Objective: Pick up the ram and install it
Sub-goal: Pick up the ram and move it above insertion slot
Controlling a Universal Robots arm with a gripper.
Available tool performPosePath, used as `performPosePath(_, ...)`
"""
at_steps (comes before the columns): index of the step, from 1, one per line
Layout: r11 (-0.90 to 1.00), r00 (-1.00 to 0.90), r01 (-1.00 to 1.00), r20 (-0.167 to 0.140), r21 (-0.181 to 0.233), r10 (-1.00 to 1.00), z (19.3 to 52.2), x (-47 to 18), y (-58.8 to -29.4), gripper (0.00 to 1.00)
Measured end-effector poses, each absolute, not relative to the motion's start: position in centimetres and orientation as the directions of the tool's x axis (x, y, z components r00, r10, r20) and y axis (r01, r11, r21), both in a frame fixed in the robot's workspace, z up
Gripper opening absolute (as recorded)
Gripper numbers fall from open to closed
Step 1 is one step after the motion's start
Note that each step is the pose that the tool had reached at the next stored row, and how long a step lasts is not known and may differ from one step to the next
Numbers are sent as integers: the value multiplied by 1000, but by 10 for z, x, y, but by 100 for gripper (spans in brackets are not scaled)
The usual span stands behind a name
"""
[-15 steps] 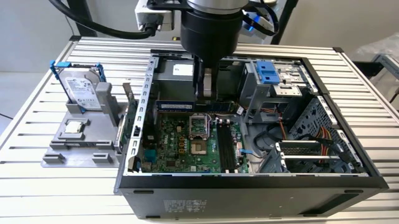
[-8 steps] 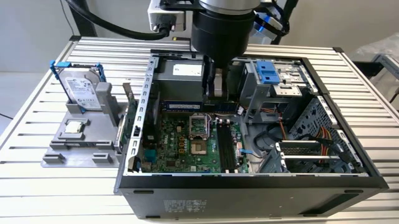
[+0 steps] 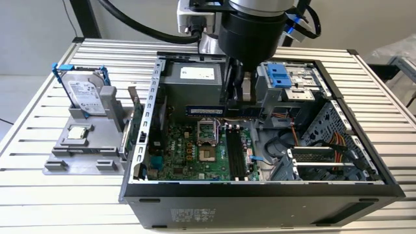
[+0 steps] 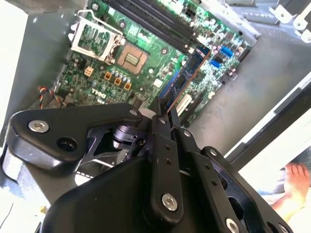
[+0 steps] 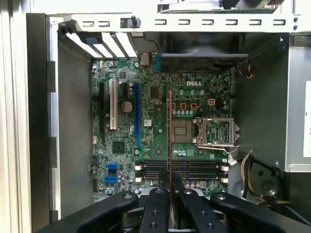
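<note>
End effector (image 5: 170, 193) is clamped tight on the ram (image 4: 187, 73), holding it edge-on inside the open computer case (image 3: 260, 192), hovering above the motherboard (image 5: 155, 124) near the black memory slots (image 5: 194, 167), not seated yet.

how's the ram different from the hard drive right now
The ram is a thin stick; the hard drive is boxy, in a blue frame. The ram is clamped in the hand over the motherboard, inside the case; the hard drive stands upright on a grey stand outside it. Neither is installed.
</note>
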State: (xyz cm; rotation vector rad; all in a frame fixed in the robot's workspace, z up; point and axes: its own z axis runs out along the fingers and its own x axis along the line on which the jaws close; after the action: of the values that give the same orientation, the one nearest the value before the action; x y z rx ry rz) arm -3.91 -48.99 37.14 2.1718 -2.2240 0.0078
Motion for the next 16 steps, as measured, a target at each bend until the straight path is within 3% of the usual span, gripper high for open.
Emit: performPosePath(16,25,-24,-1000,27,20,-999,371,-10,-487,0)
